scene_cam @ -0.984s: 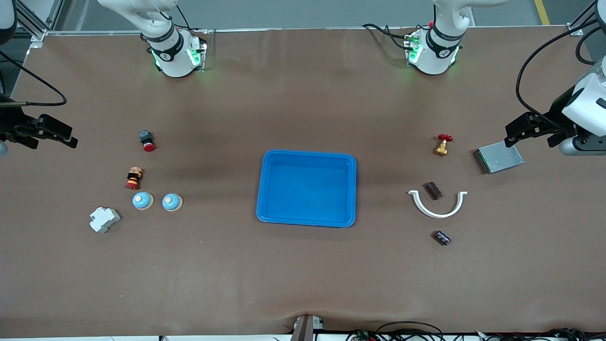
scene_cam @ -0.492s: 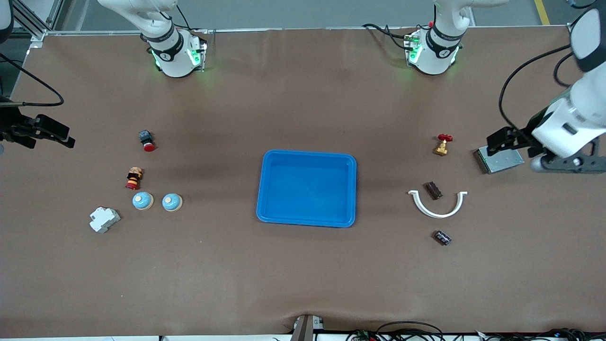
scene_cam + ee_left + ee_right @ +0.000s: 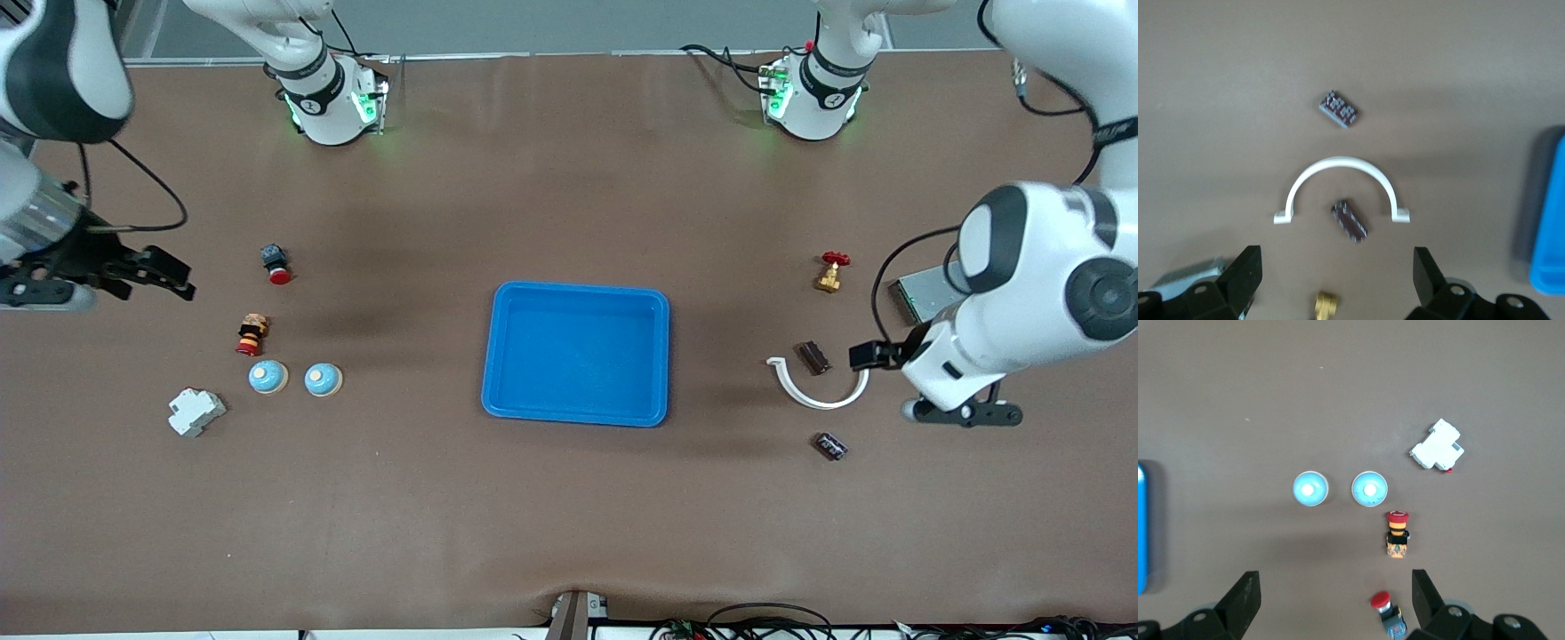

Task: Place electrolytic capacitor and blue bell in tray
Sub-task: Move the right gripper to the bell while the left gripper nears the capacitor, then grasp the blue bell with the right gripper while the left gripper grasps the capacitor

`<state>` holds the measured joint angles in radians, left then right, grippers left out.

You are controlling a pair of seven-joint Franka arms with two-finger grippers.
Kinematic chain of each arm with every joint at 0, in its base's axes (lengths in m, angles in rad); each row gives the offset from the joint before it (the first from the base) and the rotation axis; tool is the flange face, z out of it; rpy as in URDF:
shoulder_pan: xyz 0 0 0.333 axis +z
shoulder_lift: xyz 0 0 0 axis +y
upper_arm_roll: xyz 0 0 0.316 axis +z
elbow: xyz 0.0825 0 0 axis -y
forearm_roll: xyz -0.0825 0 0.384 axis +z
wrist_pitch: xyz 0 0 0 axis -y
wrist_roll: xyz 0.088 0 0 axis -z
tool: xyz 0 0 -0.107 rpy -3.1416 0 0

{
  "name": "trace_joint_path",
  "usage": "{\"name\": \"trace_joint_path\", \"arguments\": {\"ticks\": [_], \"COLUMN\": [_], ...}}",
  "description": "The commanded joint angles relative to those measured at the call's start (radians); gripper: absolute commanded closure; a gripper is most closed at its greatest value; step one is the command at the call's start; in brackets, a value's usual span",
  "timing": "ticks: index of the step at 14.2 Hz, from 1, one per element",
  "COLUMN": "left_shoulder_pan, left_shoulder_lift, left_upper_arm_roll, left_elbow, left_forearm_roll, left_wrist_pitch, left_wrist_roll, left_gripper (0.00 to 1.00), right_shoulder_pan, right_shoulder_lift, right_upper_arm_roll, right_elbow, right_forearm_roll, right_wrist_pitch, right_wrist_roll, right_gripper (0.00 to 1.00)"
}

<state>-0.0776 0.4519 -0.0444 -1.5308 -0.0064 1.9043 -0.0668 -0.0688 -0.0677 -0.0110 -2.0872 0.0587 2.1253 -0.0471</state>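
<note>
A brown table (image 3: 569, 533) carries the empty blue tray (image 3: 576, 298), with grey floor, perhaps concrete, past its edge; left gripper (image 3: 1337, 283) and right gripper (image 3: 1333, 603) hang released.

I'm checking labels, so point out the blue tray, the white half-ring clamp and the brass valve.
blue tray (image 3: 500, 356), front view, on its raised rim.
white half-ring clamp (image 3: 1338, 162), left wrist view, top of its arch.
brass valve (image 3: 829, 280), front view, its brass body.

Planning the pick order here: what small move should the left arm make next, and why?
Probably carry the open left gripper, now over the white curved clip, on toward the dark capacitor, which lies nearer the front camera. The tray holds nothing yet. The open right gripper hangs empty.
</note>
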Motion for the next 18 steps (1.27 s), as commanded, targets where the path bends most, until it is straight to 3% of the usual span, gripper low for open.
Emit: {"name": "trace_joint_path", "arguments": {"ticks": [1, 4, 7, 10, 15, 18], "left_shoulder_pan": [0.005, -0.002, -0.008, -0.01, 0.009, 0.009], "left_shoulder_lift": [0.054, 0.122, 0.122, 0.113, 0.024, -0.047], "left_upper_arm_roll": [0.001, 0.001, 0.0, -0.005, -0.008, -0.003], "left_elbow": [0.031, 0.05, 0.041, -0.008, -0.169, -0.265], "left_forearm_roll": [-0.014, -0.017, -0.047, -0.052, -0.154, -0.147], "left_wrist_pitch": [0.065, 0.102, 0.102, 0.131, 0.183, 0.194], "left_wrist_roll": [0.002, -0.027, -0.091, -0.093, -0.183, -0.205], "left_gripper": [0.0, 0.0, 0.0, 0.0, 0.0, 0.0], "right_shoulder_pan": [-0.04, -0.045, -0.057, -0.062, -0.057, -0.054], "right_shoulder_lift": [-0.023, 0.136, 0.299, 0.457, 0.548, 0.577], "right_upper_arm_roll": [0.005, 0.005, 0.005, 0.005, 0.006, 0.006], "right_elbow": [-0.224, -0.234, -0.205, -0.102, -0.033, -0.021], "right_forearm_roll": [0.001, 0.001, 0.0, 0.0, 0.004, 0.01], "right_wrist_pitch": [0.28, 0.427, 0.58, 0.584, 0.585, 0.587], "right_wrist_roll": [-0.019, -0.019, -0.02, -0.019, -0.008, -0.005], "right_gripper": [0.0, 0.0, 0.0, 0.0, 0.0, 0.0]}}
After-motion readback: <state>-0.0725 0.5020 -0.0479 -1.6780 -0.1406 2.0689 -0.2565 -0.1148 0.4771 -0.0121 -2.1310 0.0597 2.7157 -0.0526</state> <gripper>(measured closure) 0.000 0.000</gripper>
